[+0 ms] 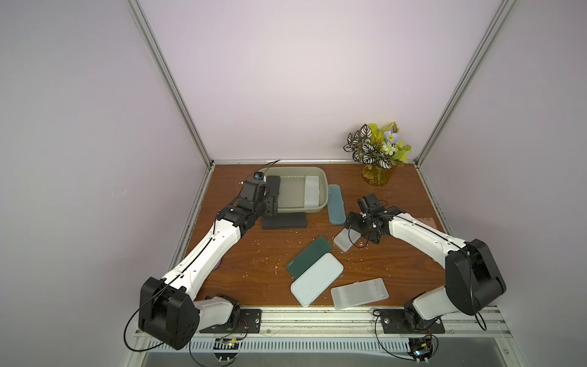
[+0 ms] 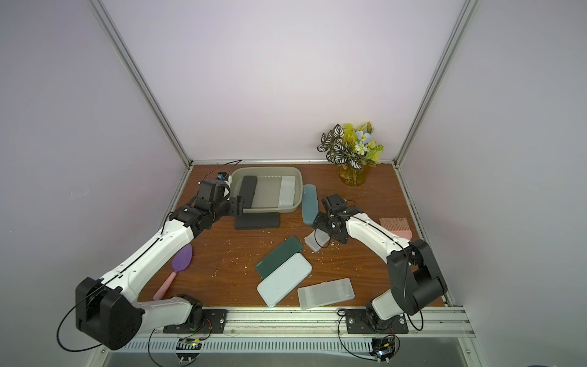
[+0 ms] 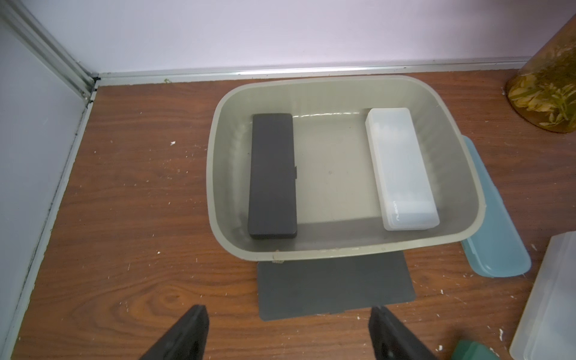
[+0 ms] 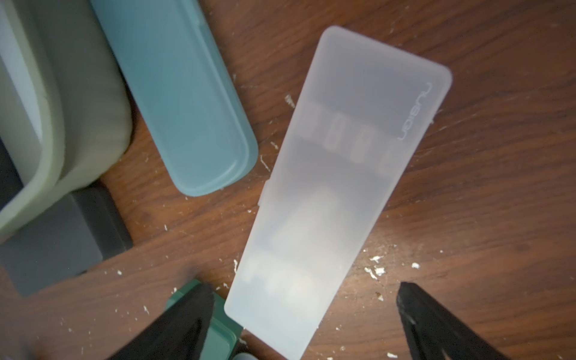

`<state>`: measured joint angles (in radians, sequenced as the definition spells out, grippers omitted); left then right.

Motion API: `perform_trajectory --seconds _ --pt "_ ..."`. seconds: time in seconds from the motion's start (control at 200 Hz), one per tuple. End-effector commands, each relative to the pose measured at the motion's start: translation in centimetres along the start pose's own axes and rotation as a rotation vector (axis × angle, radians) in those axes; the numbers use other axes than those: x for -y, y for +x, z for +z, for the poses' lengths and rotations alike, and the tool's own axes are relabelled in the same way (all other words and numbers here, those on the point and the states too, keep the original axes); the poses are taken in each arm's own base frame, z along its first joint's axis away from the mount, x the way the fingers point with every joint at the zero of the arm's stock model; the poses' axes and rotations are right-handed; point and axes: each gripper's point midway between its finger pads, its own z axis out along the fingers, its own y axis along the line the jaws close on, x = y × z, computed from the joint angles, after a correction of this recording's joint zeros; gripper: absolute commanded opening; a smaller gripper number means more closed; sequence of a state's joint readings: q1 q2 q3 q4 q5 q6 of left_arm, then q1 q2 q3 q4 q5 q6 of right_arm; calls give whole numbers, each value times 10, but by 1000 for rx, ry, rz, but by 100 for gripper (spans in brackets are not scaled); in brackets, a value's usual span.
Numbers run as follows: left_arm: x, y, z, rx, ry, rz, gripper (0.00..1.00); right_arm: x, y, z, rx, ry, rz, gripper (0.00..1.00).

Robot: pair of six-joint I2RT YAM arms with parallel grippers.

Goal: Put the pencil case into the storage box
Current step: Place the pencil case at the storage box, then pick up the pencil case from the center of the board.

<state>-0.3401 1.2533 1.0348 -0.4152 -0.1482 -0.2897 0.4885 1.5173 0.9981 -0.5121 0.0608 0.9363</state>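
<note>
Right gripper (image 4: 304, 288): jaws spread wide, empty, poised over frosted translucent plastic pencil case (image 4: 339, 174). Left gripper (image 3: 288, 311): open, empty, near grey-green plastic storage box (image 3: 343, 251). Risk: one right finger may land on the neighbouring dark green plastic pencil case (image 4: 223, 327), skewing the grip.

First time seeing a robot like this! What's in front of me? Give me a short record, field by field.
Box: storage box at the far side of the table
Inside: black case and white frosted case, flat, apart, along opposite ends
Left gripper: open, empty, beside the box
Right gripper: open, above a frosted case on the table, not gripping it
Outside: teal case beside the box; grey case against its front; dark green case, pale case, clear case nearer the arms
Extras: flower vase in the far corner
</note>
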Motion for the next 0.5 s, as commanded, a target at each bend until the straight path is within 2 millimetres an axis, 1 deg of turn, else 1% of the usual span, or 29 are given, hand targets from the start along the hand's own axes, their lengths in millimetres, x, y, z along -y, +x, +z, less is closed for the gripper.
perform_trajectory --seconds 0.0,0.11,0.255,0.37,0.495 --pt "-8 1 -5 3 1 -29 82 -5 -15 -3 65 52 93 99" --pt "-15 3 -6 9 -11 -28 82 -17 -13 0 66 90 68 99" --pt "-21 6 -3 8 -19 -28 82 -26 -3 14 22 127 61 99" --pt "-24 10 -2 3 -30 -28 83 -25 7 20 2 154 65 99" --pt "-26 13 -4 2 -35 -22 83 -16 13 17 11 172 77 99"
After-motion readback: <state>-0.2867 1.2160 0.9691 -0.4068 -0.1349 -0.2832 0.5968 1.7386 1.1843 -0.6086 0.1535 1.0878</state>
